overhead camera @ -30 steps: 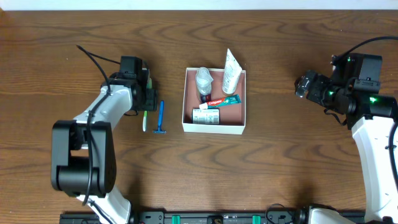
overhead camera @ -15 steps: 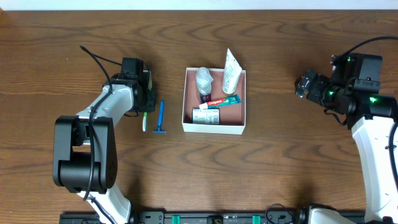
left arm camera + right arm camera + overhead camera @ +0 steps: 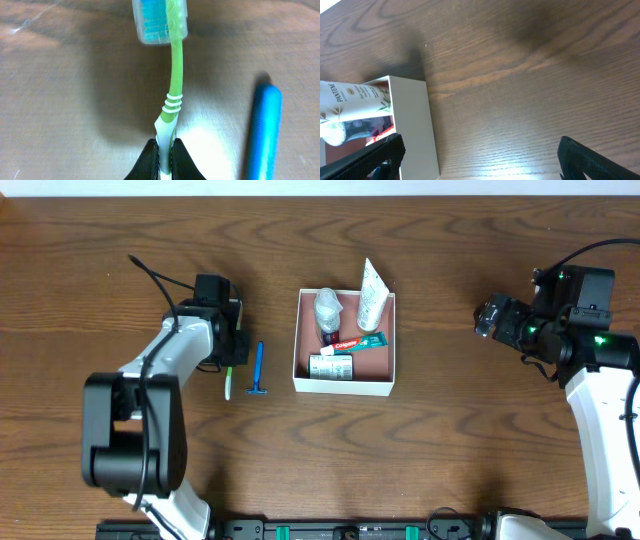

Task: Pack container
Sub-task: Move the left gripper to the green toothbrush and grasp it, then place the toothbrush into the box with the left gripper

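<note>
1. Overhead: the container [image 3: 345,387] sits at mid-table [image 3: 450,460], open side up, with white walls and a pink-brown floor.
2. Inside it are a clear bottle [image 3: 327,308] at the back left and a toothpaste [image 3: 356,342] lying across the middle. A white tube [image 3: 371,295] at the back right leans over the rear wall.
3. The left gripper [image 3: 233,356] is left of the container and well apart from it. A toothbrush [image 3: 229,383] sticks out toward the near edge of the table.
4. A blue razor [image 3: 259,369] lies just beside the toothbrush, between it and the container. It touches neither.
5. The right gripper [image 3: 487,320] is far right of the container, over bare wood. Its finger spacing is not readable from this view.
6. Left wrist: the left gripper [image 3: 165,159] is clenched on the middle of the toothbrush [image 3: 175,75], with both black fingers [image 3: 149,161] pressed to the handle.
7. The green neck runs away from the camera to a blue-bristled head. The razor [image 3: 264,131] shows at the right. I cannot tell whether the toothbrush rests on the table [image 3: 65,100] or is clear of it.
8. Right wrist: the right gripper [image 3: 481,145] is released, its fingers [image 3: 382,156] spread wide with nothing between them.
9. A container [image 3: 412,125] corner shows at the left, with the white tube [image 3: 350,97] lying over its rim.
</note>
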### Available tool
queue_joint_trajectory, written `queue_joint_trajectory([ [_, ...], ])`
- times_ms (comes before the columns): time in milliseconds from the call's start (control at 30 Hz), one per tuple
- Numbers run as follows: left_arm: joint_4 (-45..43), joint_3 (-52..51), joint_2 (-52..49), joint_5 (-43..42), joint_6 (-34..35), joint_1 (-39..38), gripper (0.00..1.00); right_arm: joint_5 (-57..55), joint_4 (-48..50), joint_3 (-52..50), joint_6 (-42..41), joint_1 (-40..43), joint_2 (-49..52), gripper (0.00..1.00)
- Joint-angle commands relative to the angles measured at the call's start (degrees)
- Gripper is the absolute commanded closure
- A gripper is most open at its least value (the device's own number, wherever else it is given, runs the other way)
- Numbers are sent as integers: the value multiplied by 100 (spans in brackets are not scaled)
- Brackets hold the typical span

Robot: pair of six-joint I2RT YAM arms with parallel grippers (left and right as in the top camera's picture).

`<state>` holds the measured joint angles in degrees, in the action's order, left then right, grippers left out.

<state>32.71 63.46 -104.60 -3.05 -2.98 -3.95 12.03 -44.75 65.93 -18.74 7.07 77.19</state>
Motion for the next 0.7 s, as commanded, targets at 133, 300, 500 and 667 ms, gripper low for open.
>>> queue_joint_trajectory([
  [133,907,503,1799,-468,28,-22,94,24,13,37,-52,44,9,1],
  [300,1331,503,2699,-1108,17,-264,94,26,13,37,-52,44,9,1],
  [500,1639,503,3169,-1606,-774,-1071,94,26,13,37,-52,44,9,1],
  [667,1604,503,3036,-1613,-2406,-2004,94,24,13,37,-52,44,9,1],
])
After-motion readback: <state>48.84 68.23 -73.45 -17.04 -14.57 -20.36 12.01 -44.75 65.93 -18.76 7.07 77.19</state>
